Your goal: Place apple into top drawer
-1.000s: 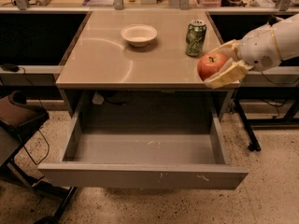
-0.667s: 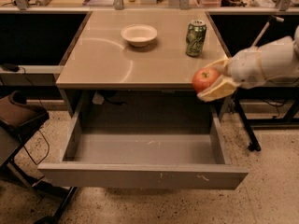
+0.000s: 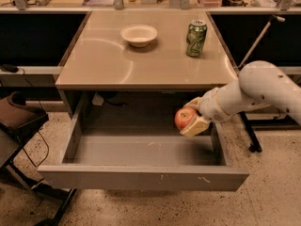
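Apple (image 3: 185,117) in grasp over the open top drawer (image 3: 141,178), not yet dropped in.
Pincer (image 3: 191,116) is clamped on the apple, just below the tabletop (image 3: 103,65) near its front-right corner, above the drawer's right side and clear of the drawer floor. Drawer is pulled fully out and looks empty. Pickup and carry appear done; left to do: lower, let go, pull the arm out. Green soda can (image 3: 196,31) and white bowl (image 3: 138,34) sit about halfway back on the tabletop.
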Robot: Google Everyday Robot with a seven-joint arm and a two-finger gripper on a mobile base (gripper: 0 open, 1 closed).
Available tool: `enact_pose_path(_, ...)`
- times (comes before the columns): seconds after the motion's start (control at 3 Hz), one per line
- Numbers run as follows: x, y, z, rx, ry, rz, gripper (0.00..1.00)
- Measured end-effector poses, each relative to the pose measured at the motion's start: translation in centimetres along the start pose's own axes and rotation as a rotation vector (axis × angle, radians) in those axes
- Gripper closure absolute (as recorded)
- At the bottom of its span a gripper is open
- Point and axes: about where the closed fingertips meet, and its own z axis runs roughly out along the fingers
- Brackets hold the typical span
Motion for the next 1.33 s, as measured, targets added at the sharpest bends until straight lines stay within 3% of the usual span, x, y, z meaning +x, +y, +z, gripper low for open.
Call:
enact_pose_path(0.33,2.0,3.3,3.6,-0.097,0.133,-0.047,1.00)
enact_pose_path(0.67,3.0,6.0,6.3,-0.185,0.213,-0.090,1.00)
enact_pose_path(1.33,3.1,6.1,6.5,-0.191,0.218,-0.096,0.58)
